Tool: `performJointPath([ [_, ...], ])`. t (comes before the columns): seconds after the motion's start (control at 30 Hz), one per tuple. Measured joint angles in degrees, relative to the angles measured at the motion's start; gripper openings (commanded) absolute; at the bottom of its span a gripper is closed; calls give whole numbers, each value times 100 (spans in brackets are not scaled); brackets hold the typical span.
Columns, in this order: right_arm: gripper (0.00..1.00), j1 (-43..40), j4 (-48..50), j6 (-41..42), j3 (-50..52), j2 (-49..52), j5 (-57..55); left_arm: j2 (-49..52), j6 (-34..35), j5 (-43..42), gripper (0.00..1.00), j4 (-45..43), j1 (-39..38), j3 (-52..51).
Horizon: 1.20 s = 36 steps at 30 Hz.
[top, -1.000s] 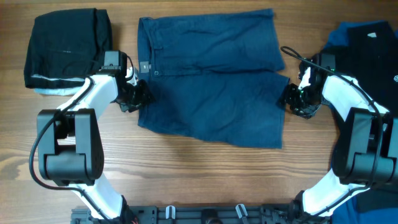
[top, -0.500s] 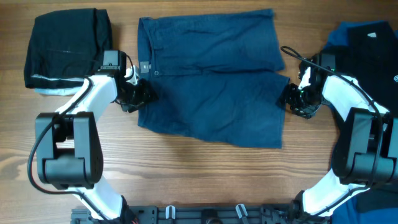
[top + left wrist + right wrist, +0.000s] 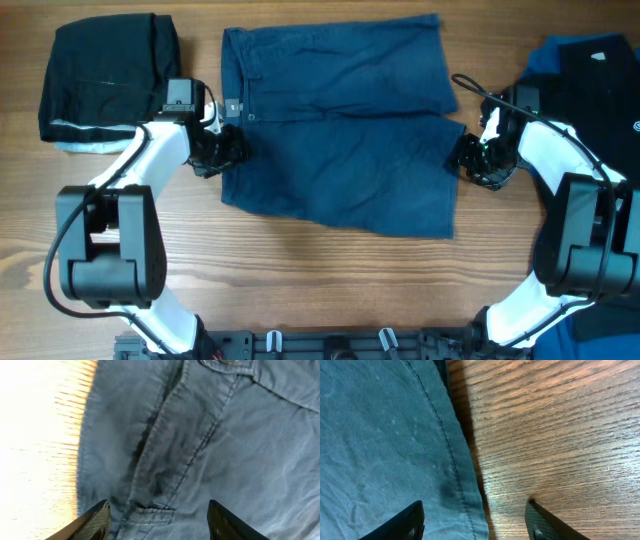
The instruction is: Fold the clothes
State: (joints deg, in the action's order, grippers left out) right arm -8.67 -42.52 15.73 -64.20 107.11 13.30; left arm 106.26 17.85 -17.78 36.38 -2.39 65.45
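The table (image 3: 300, 260) is lying bare around me. The navy shorts (image 3: 340, 130) are spread flat on it between my two ends, not yet folded, with the waistband (image 3: 232, 90) on my left gripper's side and the leg openings on my right gripper's. Beyond my left gripper a black garment (image 3: 100, 75) is sitting already folded. Out past my right one a dark pile (image 3: 590, 70) is waiting. The change is all on the left. My left gripper (image 3: 224, 150) is easing in over the waistband edge and starting to close its jaws, which were closer together a second ago. Through its own camera I am seeing denim between the two fingertips and no cloth pinched, so I am holding nothing there. My right gripper (image 3: 468, 158) is not moving. It is standing open astride the hem (image 3: 465, 485), cloth under one finger, wood under the other, gripping nothing. I am reading this as both ends now lining up to pinch opposite edges so the first fold can begin.
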Motion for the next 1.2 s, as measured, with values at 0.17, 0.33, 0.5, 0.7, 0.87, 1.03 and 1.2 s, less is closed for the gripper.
performJointPath([
  [0.17, 67, 0, 0, 0, 0, 0, 13, 0, -42, 192, 31, -173, -492, -4],
  [0.33, 70, 0, 20, 0, 0, -9, 24, 0, -83, 304, 24, -166, -592, -4],
  [0.5, 70, 0, 20, 0, 0, -9, 24, 0, -81, 734, 32, -68, -592, -4],
  [0.7, 70, 0, 22, 0, 0, -9, 24, 0, -81, 1008, 32, -63, -592, -4],
  [0.87, 71, 0, 22, 0, 0, -9, 26, 2, -83, 1049, 28, -96, -592, -4],
  [1.03, 71, 0, 22, 0, 0, -9, 42, 175, -81, 1045, 15, -210, -592, -7],
  [1.2, 71, 0, 22, 0, 0, -9, 42, 184, -83, 1045, 4, -208, -592, -11],
])
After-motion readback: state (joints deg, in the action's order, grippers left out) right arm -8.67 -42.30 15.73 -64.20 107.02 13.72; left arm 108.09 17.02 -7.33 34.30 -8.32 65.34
